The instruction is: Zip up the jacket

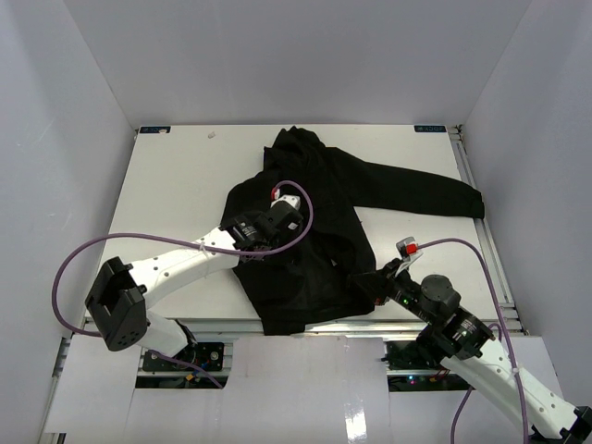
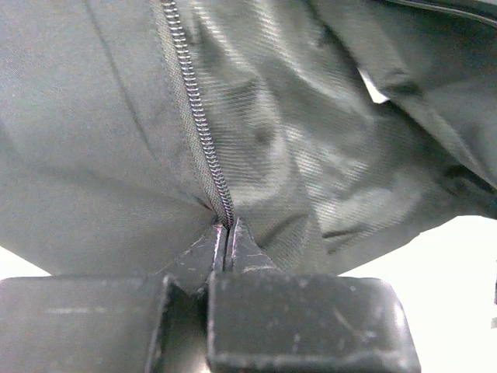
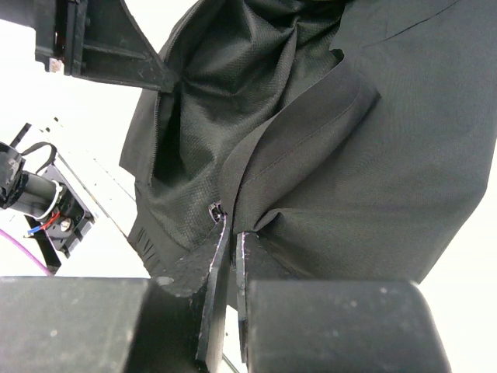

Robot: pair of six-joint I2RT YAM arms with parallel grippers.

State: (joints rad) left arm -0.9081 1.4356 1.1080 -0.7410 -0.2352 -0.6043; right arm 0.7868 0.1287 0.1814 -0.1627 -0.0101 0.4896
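A: Okay, top view first. Where's the thing?

B: Large black, slightly shiny fabric jacket (image 1: 324, 268) lies mid-way on the white table (image 1: 185, 176), collar far, hem near, one sleeve out to the right. Left gripper (image 1: 282, 215) sits on the jacket's middle, a bit left. Right gripper (image 1: 374, 283) is at the near right hem corner. Can't read either set of jaws from up here.

A: Left wrist view?

B: Metal zipper (image 2: 198, 116) runs straight away from the fingertips, up the frame, leaning slightly left. Left gripper (image 2: 225, 247) is pinched tight, no gap, right where the teeth end at the tips. Whether it has the slider or only fabric, can't tell.

A: So the move follows that line?

B: My guess, yes: a pull along the teeth toward the far collar. Left arm is the one on the zipper.

A: Right wrist view?

B: Right gripper (image 3: 231, 242) is closed on a folded edge of the jacket (image 3: 349, 171), cloth bunching up from the tips. Jacket body spreads above and right of it.

A: Its job?

B: Likely anchoring the near hem so the zipper line stays taut. If that hold slips, the cloth would probably just drag.
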